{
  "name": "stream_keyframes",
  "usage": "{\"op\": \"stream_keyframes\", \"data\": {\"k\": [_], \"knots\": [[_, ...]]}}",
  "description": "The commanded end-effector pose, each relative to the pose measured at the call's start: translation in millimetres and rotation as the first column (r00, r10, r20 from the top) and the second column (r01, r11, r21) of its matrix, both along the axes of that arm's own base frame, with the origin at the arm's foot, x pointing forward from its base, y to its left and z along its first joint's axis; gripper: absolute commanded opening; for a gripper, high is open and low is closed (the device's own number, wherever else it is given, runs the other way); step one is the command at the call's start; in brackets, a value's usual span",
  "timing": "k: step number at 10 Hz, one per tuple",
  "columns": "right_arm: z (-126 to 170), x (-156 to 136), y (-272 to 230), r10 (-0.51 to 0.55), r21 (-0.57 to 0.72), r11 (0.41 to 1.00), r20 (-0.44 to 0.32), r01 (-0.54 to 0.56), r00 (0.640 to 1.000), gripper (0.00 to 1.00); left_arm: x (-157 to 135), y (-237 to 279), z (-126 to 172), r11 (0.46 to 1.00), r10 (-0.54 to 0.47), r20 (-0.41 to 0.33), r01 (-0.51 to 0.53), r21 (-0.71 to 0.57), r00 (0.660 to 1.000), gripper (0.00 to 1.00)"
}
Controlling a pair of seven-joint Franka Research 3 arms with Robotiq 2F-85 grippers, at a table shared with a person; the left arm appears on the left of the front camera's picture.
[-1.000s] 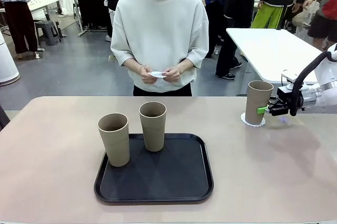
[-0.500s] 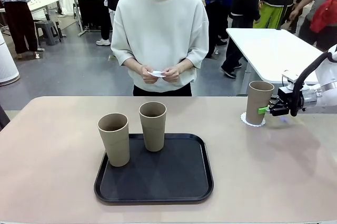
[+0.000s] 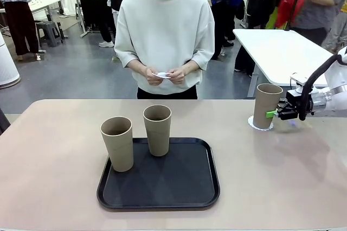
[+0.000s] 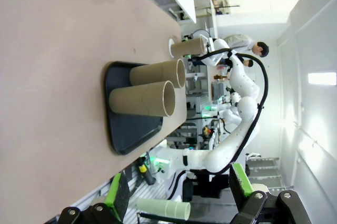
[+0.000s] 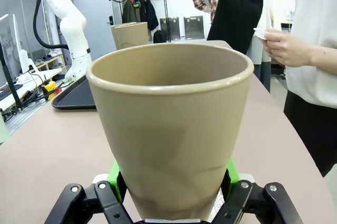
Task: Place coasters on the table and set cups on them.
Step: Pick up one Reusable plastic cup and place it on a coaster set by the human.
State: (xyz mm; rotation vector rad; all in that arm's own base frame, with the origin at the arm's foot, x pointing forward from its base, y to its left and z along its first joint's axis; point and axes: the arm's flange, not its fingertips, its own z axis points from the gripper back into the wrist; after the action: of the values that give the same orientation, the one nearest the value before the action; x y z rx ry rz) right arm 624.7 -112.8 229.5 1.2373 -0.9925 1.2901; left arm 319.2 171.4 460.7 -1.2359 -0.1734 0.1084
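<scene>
The worktop [image 3: 54, 149] is a plain, matte beige-tan, and the tray [image 3: 162, 187] on it is plain black. The three cups are one even tan-brown with no print: the near cup [image 3: 117, 143], the middle cup [image 3: 157, 129] and the far-right cup [image 3: 267, 105]. The coaster [image 3: 251, 123] under that last one is white with a lacy scalloped edge. The right gripper [image 3: 271, 113] is black with bright green pads, on a white arm [image 3: 332, 101]; the left gripper [image 4: 179, 184] shows the same black and green. The person's sweater [image 3: 165, 30] is a plain pale grey-white, and the slip of paper [image 3: 161, 75] is white. The side table [image 3: 282, 49] is glossy white. The floor [image 3: 81, 74] is grey.
</scene>
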Motion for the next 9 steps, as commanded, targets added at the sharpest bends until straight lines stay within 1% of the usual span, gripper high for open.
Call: {"op": "stream_keyframes", "data": {"k": [1, 8, 9], "knots": [[0.5, 7.7, -3.6, 0.036, 0.008, 0.999, 0.006, -0.036, 0.999, 0.83, -1.3, 0.4, 2.0, 1.0, 0.0, 0.011, 0.0, -0.012, 1.0, 1.0], [-1.7, 8.2, -3.1, 0.059, 0.015, 0.998, 0.013, -0.059, 0.998, 0.83, -1.3, 0.4, 2.0, 1.0, 0.0, 0.011, 0.0, -0.012, 1.0, 1.0], [-2.6, 8.0, -2.7, 0.067, 0.012, 0.998, 0.009, -0.067, 0.998, 1.0, -1.3, 0.4, 2.0, 1.0, 0.0, 0.011, 0.0, -0.012, 1.0, 1.0]]}}
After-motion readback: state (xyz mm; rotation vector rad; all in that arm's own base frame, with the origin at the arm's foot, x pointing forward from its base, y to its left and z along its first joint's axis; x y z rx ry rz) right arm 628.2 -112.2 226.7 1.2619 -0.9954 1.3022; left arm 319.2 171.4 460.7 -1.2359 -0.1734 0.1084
